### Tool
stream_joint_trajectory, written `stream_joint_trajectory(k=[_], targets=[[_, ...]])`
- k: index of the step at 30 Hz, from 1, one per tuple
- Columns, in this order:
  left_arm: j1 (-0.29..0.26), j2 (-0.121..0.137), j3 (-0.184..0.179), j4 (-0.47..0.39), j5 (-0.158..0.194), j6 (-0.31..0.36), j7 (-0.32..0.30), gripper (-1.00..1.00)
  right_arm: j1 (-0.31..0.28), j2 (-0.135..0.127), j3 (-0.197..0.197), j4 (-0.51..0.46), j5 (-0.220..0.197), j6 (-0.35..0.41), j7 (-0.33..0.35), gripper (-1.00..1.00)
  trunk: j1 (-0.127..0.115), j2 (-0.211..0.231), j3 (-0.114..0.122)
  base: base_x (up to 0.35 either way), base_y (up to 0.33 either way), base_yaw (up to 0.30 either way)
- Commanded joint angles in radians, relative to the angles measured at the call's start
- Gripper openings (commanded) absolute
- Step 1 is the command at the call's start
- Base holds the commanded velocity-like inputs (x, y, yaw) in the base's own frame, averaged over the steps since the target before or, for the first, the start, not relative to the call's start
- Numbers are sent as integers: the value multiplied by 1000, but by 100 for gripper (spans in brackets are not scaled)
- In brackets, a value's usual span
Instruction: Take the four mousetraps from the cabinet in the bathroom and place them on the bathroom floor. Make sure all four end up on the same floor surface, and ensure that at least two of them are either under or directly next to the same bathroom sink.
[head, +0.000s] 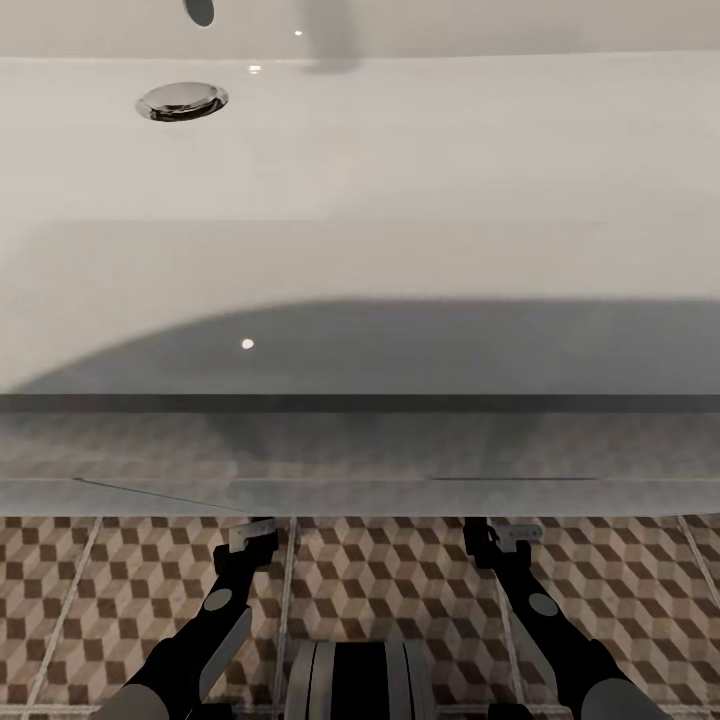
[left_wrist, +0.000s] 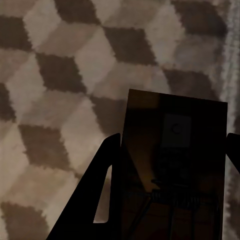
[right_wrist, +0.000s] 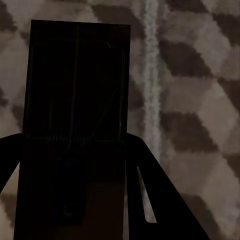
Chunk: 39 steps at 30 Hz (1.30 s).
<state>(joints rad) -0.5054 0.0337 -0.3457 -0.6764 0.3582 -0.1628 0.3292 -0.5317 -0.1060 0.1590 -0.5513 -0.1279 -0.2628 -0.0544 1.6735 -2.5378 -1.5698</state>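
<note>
- The white bathroom sink (head: 400, 180) takes up the upper part of the head view; its basin holds no objects, just a chrome drain plug (head: 181, 101) in its bottom.
- Below the sink's front edge, the bathroom floor (head: 400, 590) with its brown, beige and white cube-pattern tiles runs under the basin.
- In the head view both black arms reach forward and down toward the sink's underside; the left gripper (head: 252, 537) and the right gripper (head: 500, 535) end right at the sink's lower edge, well apart from each other, and their fingertips are hard to make out there.
- The head view does not resolve what the grippers carry; the wrist views do.
- In the left wrist view, a mousetrap (left_wrist: 172, 170), a dark wooden board with a coiled spring and wire, sits between the left gripper's black fingers (left_wrist: 102, 195), which flank it on both sides; the jaws are closed on it, above the patterned tile.
- In the right wrist view, a second mousetrap (right_wrist: 75, 110) with its spring and wire bar lies between the right gripper's fingers (right_wrist: 147, 190); the jaws clamp it, held over the tile beside a pale grout line (right_wrist: 150, 75).
</note>
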Motion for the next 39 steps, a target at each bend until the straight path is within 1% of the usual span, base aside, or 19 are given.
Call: stream_joint_trajectory(k=[1,22,25,39], targets=[[-1,2,-9,0,8,-5,11,-100,-1,-1,8,1,-14,-4,-2,-100,0,0,-1,0,0,0],[-1,2,-9,0,8,-4,11,-100,-1,-1,8,1,-15,-4,-2,-100,0,0,-1,0,0,0],[-1,2,-9,0,8,-5,11,-100,-1,-1,8,1,-15,-4,-2,-100,1,-1,-12,0,0,0],[-1,2,-9,0,8,-6,11,-100,-1,-1,8,1,-15,-4,-2,-100,1,-1,-12,0,0,0]])
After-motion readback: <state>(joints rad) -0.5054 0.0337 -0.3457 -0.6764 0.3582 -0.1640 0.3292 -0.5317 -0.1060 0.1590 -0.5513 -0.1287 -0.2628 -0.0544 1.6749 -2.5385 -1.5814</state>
